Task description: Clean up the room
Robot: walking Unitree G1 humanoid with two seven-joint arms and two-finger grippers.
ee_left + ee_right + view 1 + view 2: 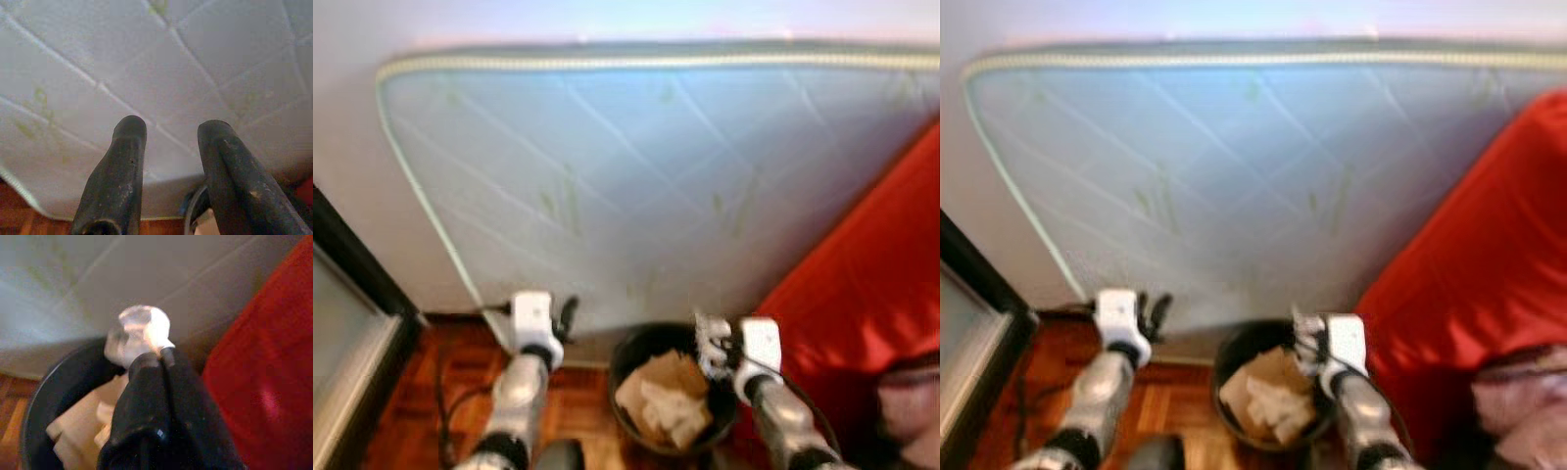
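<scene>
Crumpled white plastic wad (142,333) pinched in right gripper (155,356), fingers closed on it, above round black bin (631,354) holding brown paper scraps (666,397). Left gripper (171,142) parted, empty, near pale quilted mattress (656,176). Red cover (871,294) right.

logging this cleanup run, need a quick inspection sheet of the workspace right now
surface: wooden parquet floor, partly in shade
job's things: black bin on the floor between the arms, holding brown paper and crumpled scraps; a crumpled clear wrapper held over the bin
clutter: pinkish bundle lying low on the red cover
grippers: left gripper open, empty, pointed at the mattress; right gripper shut on the wrapper above the bin's rim
cables: dark cable on the floor by the left arm
surroundings: pale quilted mattress leaning on the wall behind the bin; red cover to the right; dark-framed furniture to the left
</scene>
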